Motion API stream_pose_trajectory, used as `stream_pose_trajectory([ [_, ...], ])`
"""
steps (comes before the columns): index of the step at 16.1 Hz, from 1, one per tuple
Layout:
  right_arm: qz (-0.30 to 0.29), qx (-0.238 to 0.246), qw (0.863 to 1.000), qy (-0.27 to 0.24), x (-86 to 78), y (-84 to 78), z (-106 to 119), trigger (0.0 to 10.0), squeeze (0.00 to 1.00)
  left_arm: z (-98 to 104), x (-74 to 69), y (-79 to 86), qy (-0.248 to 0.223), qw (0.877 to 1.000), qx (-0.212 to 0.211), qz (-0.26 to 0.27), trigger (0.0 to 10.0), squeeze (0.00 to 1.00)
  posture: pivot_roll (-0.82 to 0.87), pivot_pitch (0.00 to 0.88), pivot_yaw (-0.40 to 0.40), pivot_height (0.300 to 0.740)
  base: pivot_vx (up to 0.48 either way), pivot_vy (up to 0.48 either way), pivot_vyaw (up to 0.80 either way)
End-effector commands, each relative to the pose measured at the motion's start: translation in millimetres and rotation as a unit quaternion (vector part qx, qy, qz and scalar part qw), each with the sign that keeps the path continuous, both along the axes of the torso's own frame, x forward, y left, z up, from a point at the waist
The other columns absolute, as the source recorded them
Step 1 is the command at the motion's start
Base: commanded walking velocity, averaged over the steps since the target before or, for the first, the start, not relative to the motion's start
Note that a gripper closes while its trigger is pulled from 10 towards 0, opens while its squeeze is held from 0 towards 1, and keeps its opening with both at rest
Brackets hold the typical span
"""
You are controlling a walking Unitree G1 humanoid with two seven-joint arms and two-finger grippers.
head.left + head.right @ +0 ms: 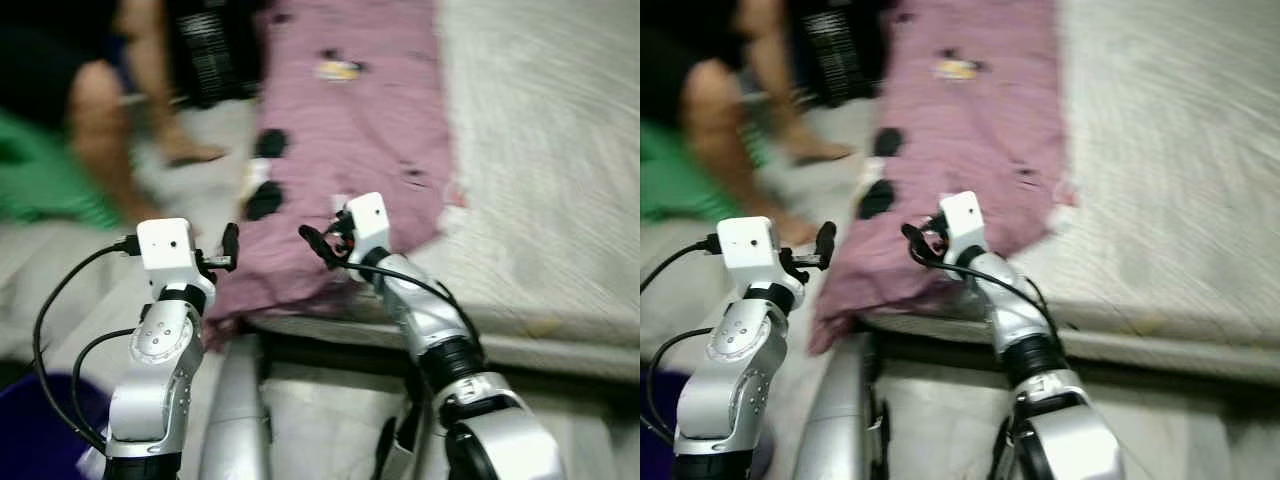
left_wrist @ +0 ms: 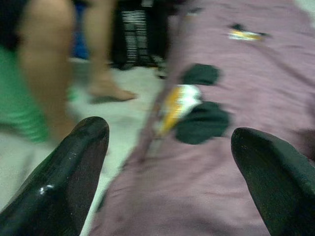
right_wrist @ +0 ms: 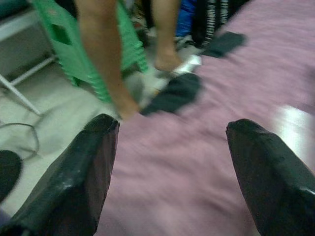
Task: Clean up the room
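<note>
Grippers, left and right, both spread wide; we should pinch the pink blanket edge, low in frame.

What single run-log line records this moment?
left gripper: open, at pink blanket edge | right gripper: open, over blanket | person's legs beside bed

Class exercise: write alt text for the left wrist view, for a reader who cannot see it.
The left gripper, jaws wide open, hovers over a purple blanket with dark patches and a yellow-white print. To one side a person's bare legs stand on a pale floor.
</note>
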State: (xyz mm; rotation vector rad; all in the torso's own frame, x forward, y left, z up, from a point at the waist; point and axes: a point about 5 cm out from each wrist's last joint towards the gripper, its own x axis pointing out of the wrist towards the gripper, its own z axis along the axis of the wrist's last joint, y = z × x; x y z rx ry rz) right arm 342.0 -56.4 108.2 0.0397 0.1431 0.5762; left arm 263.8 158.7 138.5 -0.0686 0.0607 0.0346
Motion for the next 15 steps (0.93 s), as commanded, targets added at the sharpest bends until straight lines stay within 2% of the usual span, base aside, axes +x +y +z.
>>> stream_pose_trajectory([
  [1,-0.023,0.005,1.000,-0.002,1.0,-1.3,0,10.0,0.00,3,-0.9,1.7,-0.002,1.000,0.005,-0.001,10.0,0.00,0.16,0.161,0.042,0.558,0.000,0.000,0.00],
  [4,-0.068,-0.051,0.996,0.003,4.4,3.4,-6,10.0,0.00,4,2.6,-1.7,-0.004,1.000,0.009,-0.010,10.0,0.00,0.16,0.164,0.049,0.558,0.000,0.000,0.00],
  [6,-0.097,-0.063,0.993,0.018,10.6,6.6,-5,10.0,0.00,6,4.6,-3.2,-0.007,1.000,0.010,-0.013,10.0,0.00,0.16,0.164,0.051,0.558,0.000,0.000,0.00],
  [7,-0.112,-0.093,0.989,0.027,13.1,5.3,-8,10.0,0.00,6,5.0,-2.9,-0.008,1.000,0.011,-0.013,10.0,0.00,0.16,0.164,0.051,0.558,0.000,0.000,0.00],
  [8,-0.140,-0.110,0.983,0.049,16.0,-3.1,-13,10.0,0.00,7,5.8,-2.4,-0.009,1.000,0.013,-0.012,10.0,0.00,0.16,0.161,0.048,0.558,0.000,0.000,0.00],
  [9,-0.146,-0.111,0.982,0.053,16.5,-5.0,-14,10.0,0.00,7,5.9,-2.2,-0.009,1.000,0.013,-0.012,10.0,0.00,0.16,0.161,0.048,0.558,0.000,0.000,0.00],
  [12,-0.260,-0.133,0.949,0.117,17.5,-60.0,-32,10.0,0.00,6,8.2,1.0,-0.008,1.000,0.017,-0.004,10.0,0.00,0.15,0.158,0.038,0.558,0.000,0.000,0.00],
  [14,-0.350,-0.146,0.914,0.146,10.4,-107.4,-44,10.0,0.00,6,10.9,-0.2,-0.008,1.000,0.016,-0.003,10.0,0.00,0.14,0.154,0.037,0.558,0.000,0.000,0.00],
  [15,-0.371,-0.151,0.904,0.150,7.5,-119.6,-46,10.0,0.00,6,12.0,-0.7,-0.008,1.000,0.016,-0.003,10.0,0.00,0.13,0.150,0.039,0.558,0.000,0.000,0.00],
])
